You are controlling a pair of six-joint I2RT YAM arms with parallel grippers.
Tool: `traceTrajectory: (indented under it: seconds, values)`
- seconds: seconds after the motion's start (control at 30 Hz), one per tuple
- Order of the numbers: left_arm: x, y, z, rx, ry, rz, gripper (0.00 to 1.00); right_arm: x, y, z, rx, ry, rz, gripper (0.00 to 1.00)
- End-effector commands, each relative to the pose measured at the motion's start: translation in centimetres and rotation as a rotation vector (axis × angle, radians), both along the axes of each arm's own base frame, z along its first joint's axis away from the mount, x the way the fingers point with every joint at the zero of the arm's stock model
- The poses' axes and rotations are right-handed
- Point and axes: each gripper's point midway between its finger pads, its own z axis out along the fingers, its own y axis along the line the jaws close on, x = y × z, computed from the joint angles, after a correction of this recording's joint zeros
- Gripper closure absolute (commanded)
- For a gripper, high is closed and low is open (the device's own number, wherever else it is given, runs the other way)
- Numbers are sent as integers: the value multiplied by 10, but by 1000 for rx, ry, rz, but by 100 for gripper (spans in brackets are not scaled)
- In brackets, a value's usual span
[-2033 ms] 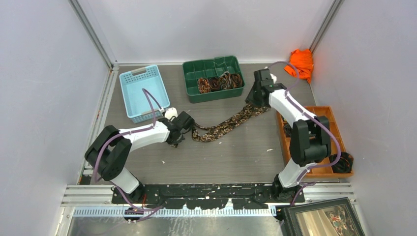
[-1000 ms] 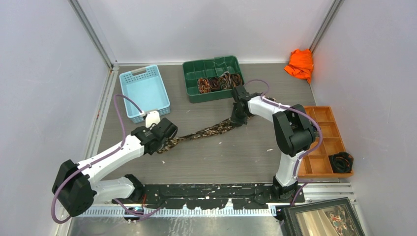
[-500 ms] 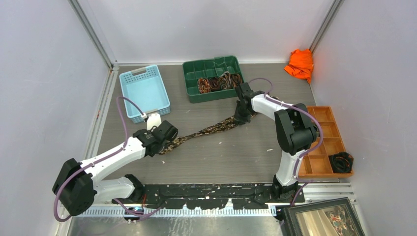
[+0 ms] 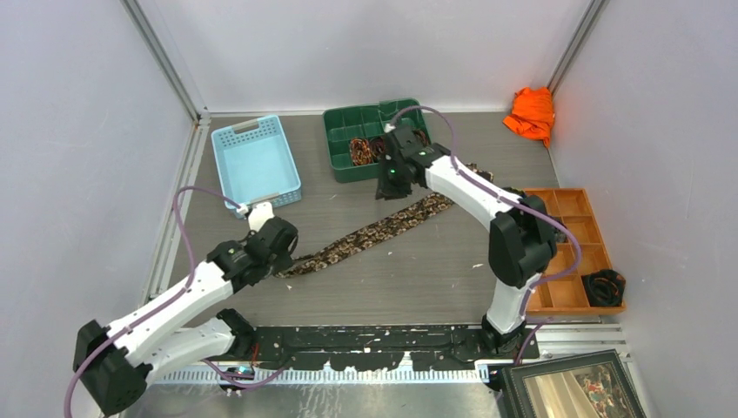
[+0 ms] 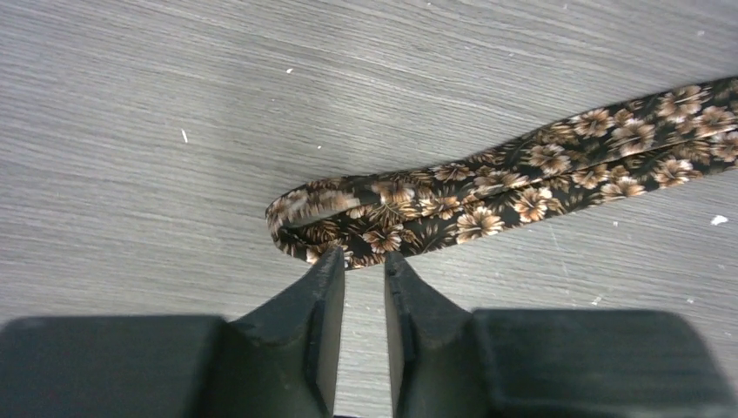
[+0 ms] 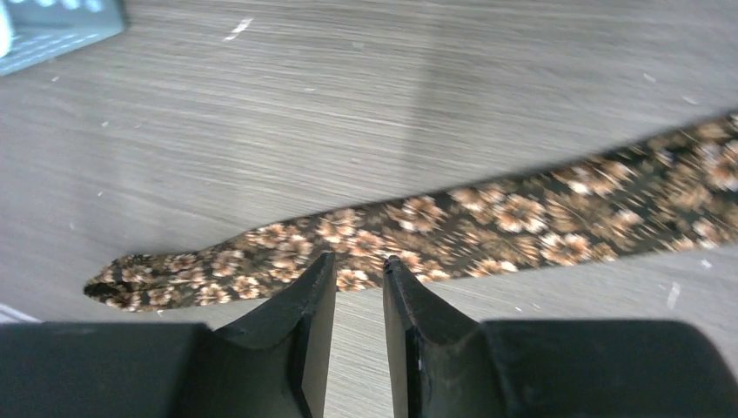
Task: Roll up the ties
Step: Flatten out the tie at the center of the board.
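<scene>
Brown tie (image 4: 365,237) lies flat, eight to two o'clock — seemingly laid out for rolling; left gripper (image 5: 364,258) and right gripper (image 6: 358,261) hover barely parted, empty.

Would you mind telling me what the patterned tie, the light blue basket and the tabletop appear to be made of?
The tie: soft cloth with a floral pattern, fibre unclear; it lies limp and folds over at its end. The basket: moulded plastic, apparently matt, given its slotted walls and uniform colour. The table: grey wood-grain surface, likely laminate, judging by fine straight streaks.
</scene>
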Motion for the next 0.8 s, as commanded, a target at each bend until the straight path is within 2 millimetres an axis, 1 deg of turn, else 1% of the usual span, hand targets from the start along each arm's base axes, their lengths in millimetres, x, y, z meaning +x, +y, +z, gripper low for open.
traceTrajectory:
  seconds: [0.0, 0.07, 0.13, 0.17, 0.2, 0.27, 0.33, 0.4, 0.43, 0.57, 0.7, 0.77]
  values:
    - [-9, 7, 27, -72, -61, 25, 79, -15, 50, 3, -38, -1, 219, 67]
    - [-9, 14, 50, -102, -133, 42, 82, -23, 72, -2, -62, 13, 301, 67]
    - [-10, 22, 73, -127, -204, 60, 82, -31, 93, -9, -69, 25, 364, 67]
    - [-11, 26, 82, -132, -231, 67, 81, -34, 100, -13, -72, 34, 385, 67]
    - [-11, 32, 89, -131, -255, 80, 81, -39, 107, -15, -71, 40, 409, 67]
    - [-14, 39, 96, -123, -271, 93, 81, -47, 116, -21, -79, 52, 430, 67]
    - [-16, 40, 94, -117, -264, 94, 81, -59, 122, -26, -84, 64, 450, 70]
    - [-16, 36, 85, -119, -243, 83, 82, -69, 125, -33, -95, 73, 463, 72]
    - [-15, 33, 79, -120, -230, 83, 85, -73, 125, -38, -107, 84, 465, 72]
    - [-8, 24, 62, -115, -196, 83, 93, -87, 111, -66, -161, 143, 454, 75]
    - [5, 17, 57, -84, -193, 85, 95, -105, 93, -87, -182, 192, 443, 77]
    - [14, 10, 56, -66, -185, 69, 96, -113, 84, -93, -190, 209, 438, 78]
